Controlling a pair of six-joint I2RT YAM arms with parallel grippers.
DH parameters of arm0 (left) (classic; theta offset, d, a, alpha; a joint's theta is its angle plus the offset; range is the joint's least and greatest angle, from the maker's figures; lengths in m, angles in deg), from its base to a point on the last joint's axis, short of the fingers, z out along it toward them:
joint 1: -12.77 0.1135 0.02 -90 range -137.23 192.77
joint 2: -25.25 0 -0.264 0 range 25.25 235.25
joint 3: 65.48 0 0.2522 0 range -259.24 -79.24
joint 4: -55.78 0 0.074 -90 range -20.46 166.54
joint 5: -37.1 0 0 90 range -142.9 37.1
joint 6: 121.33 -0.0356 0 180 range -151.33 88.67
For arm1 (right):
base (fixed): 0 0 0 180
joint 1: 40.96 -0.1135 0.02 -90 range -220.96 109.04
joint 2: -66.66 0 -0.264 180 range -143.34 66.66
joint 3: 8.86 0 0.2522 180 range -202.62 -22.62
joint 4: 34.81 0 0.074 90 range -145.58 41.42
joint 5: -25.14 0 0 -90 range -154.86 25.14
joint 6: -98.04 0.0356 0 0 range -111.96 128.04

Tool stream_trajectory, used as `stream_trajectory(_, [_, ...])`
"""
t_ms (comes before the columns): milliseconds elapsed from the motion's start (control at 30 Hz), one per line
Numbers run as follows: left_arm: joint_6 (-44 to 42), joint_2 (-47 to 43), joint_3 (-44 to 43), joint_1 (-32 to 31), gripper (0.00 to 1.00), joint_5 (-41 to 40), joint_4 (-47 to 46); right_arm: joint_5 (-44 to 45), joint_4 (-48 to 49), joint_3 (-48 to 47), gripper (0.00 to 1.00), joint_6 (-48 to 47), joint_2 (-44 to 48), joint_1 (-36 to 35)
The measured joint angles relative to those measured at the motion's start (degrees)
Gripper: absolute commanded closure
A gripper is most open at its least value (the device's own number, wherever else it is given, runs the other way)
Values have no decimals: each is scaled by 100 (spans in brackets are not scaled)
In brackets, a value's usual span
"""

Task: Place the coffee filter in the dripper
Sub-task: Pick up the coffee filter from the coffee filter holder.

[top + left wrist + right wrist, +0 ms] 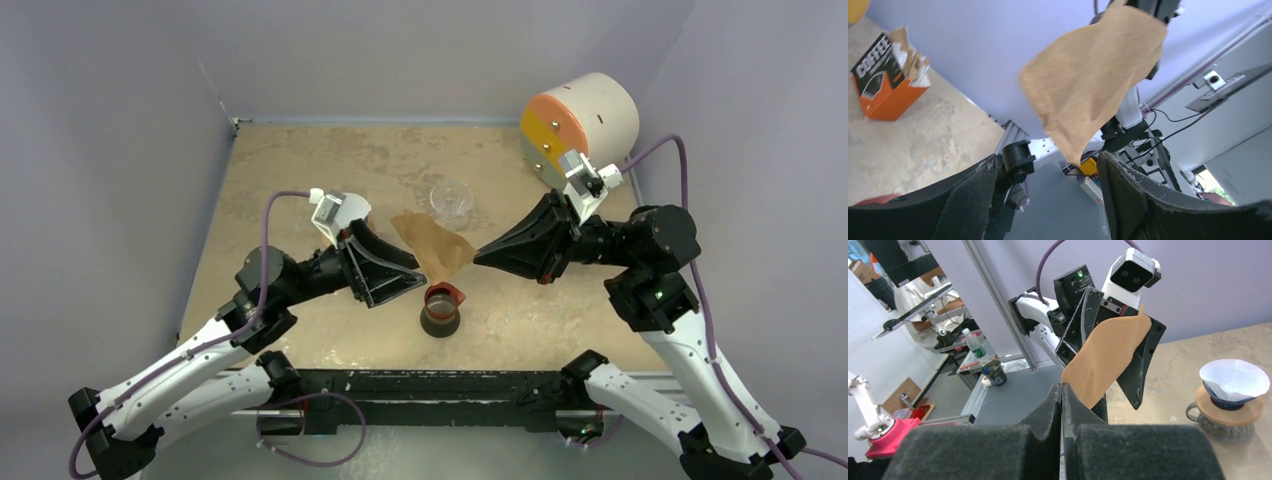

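Brown paper coffee filter (435, 245) held over surface (300, 180).
R gripper (476, 258) jaws clamped on filter edge; L gripper (415, 280) jaws wide, flanking it; dripper (1218, 398) apart, white filter (1233, 377) inside.

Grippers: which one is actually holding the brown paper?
The right gripper: its jaws are pinched shut on a corner of the coffee filter. The left gripper stands open around it.

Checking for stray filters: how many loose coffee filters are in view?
2. A brown filter hangs pinched in the right tool, at the left tool's open fingers; a white one sits in the dripper. More poke out of the orange box, uncounted.
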Motion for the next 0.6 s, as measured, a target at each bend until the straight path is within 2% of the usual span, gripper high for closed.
stream_trajectory(133, [116, 173, 0, 0, 40, 199, -654, 11, 264, 57, 100, 170, -42, -87])
stream_trajectory(233, [181, 278, 0, 0, 51, 310, -994, 61, 455, 72, 100, 282, -74, -149])
stream_trajectory(600, [332, 363, 0, 0, 83, 490, -1609, 420, 680, 85, 100, 400, -94, -326])
